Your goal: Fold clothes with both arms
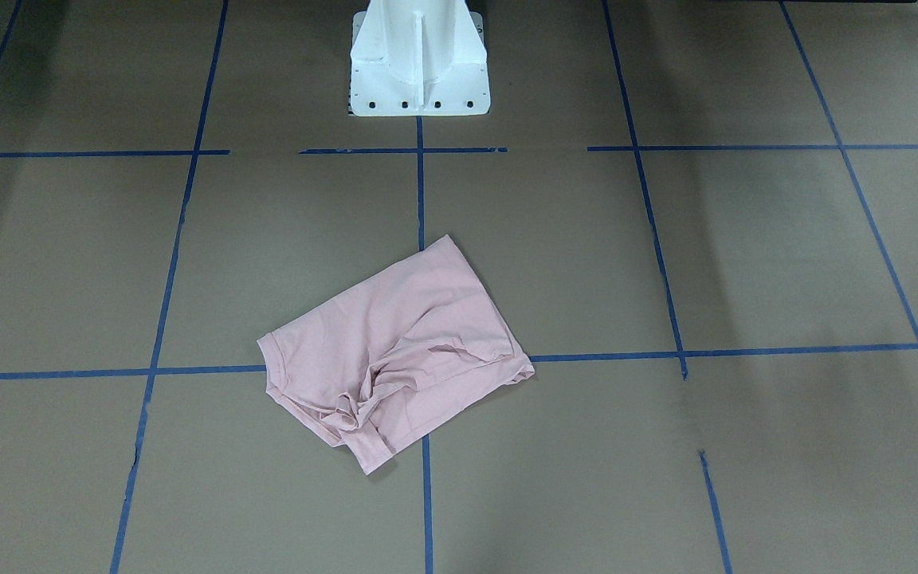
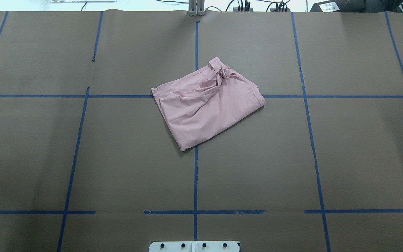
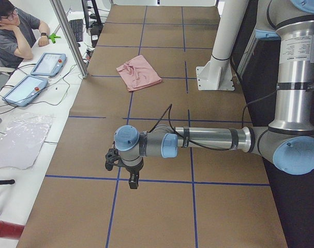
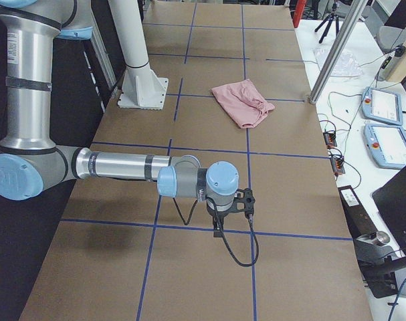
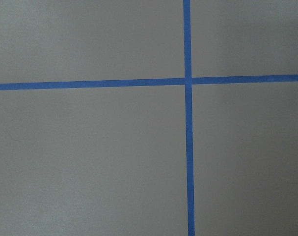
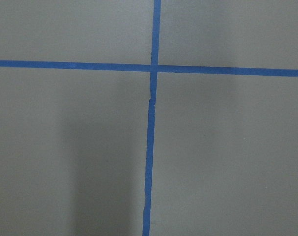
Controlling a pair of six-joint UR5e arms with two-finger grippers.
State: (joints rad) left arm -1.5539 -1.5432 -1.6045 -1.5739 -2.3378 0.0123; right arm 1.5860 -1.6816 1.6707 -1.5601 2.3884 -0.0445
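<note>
The clothes are one pale pink T-shirt (image 1: 395, 351) lying crumpled and partly folded over near the table's middle, also seen from above (image 2: 205, 105) and from both ends (image 3: 138, 72) (image 4: 243, 101). No print shows. My left arm reaches low over the table's left end, its gripper (image 3: 132, 181) pointing down, far from the shirt. My right arm does the same at the right end, gripper (image 4: 218, 231) down. I cannot tell whether either is open or shut. Both wrist views show only brown paper and blue tape.
The white pedestal base (image 1: 419, 72) stands behind the shirt. Blue tape lines (image 2: 196, 175) grid the brown table cover. A person (image 3: 14, 31) sits at a side desk with teach pendants (image 3: 48, 64). An aluminium post (image 3: 69, 36) rises at the table's far edge.
</note>
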